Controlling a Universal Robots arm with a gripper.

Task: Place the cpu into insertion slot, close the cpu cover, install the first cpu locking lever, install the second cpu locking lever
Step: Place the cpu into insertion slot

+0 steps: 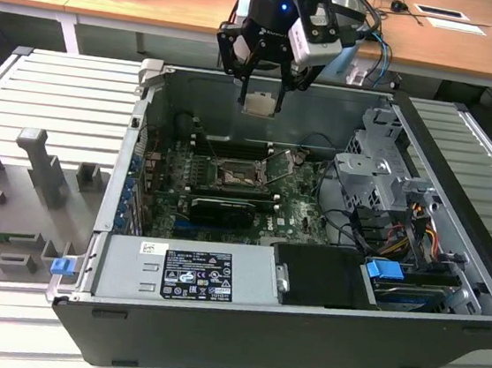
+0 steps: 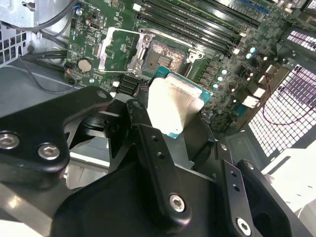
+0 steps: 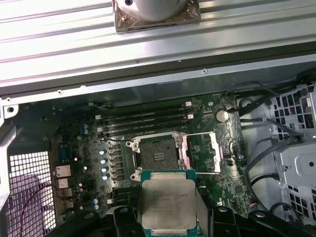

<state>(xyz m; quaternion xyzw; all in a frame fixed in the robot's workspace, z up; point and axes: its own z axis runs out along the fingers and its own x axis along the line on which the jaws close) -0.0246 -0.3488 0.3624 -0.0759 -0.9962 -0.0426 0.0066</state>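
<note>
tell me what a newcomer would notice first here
The gripper hangs above the open computer case, pinching the cpu by its edges. Below on the green board, the insertion slot lies bare, with the cpu cover swung open beside it.

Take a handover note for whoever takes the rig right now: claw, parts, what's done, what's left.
Claw: shut on the cpu, held in the air above the open case.
Slot: empty.
Cover: open, swung over beside the slot.
Done: cpu is in the claw.
Left: all four steps. The cpu is not seated, the cover is not closed and nothing is locked.
</note>
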